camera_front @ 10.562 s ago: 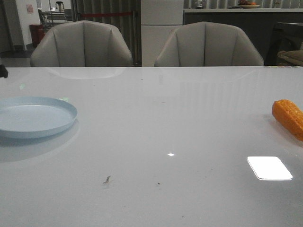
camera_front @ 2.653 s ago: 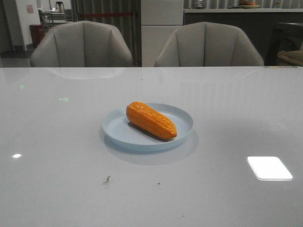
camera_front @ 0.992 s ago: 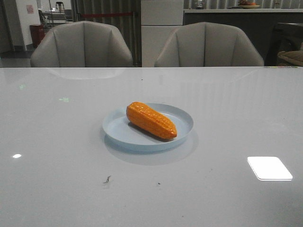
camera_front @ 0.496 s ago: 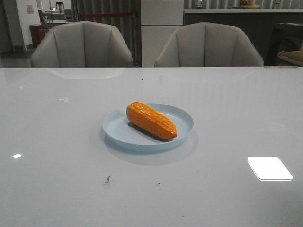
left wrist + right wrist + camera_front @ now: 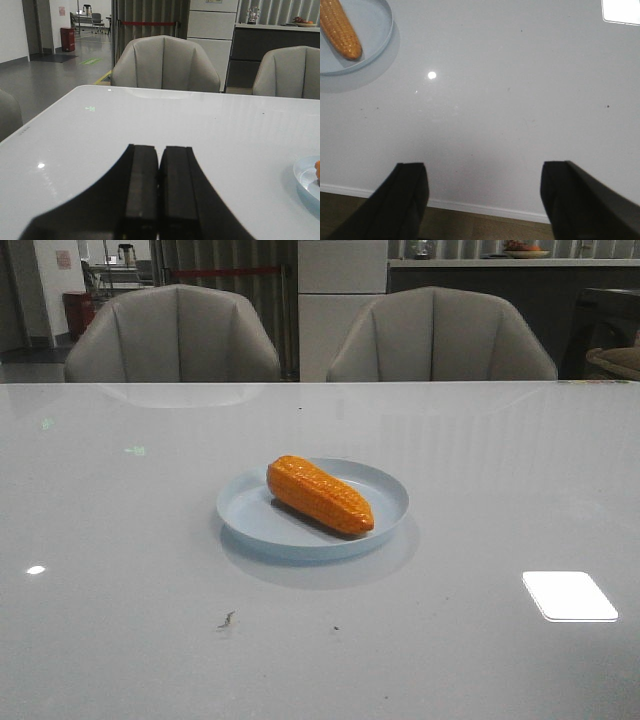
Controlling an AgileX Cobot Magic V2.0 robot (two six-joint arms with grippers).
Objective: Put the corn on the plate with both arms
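Hidden or cut off, left side: in the left wrist view, only an edge of the round, shallow pale blue plate (image 5: 307,182) is caught at the frame border, with a sliver of orange just visible on it; the rest is cut away.
Left gripper: the black left gripper (image 5: 159,200) is seen clenched, its two flat pads pressed together with nothing between them, held over the glossy white table (image 5: 150,125), well apart from the plate.
Left chair: a grey padded armchair (image 5: 172,335) is seen behind the table's far edge.
Hard to make out: a small dark speck (image 5: 227,620) is noted on the table surface in front of the plate; what it is cannot be told.
Plate and contents: the plate (image 5: 385,490) is seen near the middle of the table, and the orange corn cob with bumpy kernel rows (image 5: 319,494) is lying inside it on a diagonal, thicker end toward the far left, tapered end toward the near right, close to the rim.
Right chair: a second grey padded armchair (image 5: 440,335) is seen beside the first.
Right gripper: the black right gripper (image 5: 485,200) is seen released, fingers spread wide and holding nothing, over the near table edge.
Cut off, right wrist view: plate (image 5: 377,30) and corn cob (image 5: 340,27) are clipped by the frame corner.
Glare: a bright rectangular light reflection (image 5: 569,595) is seen on the table at the right.
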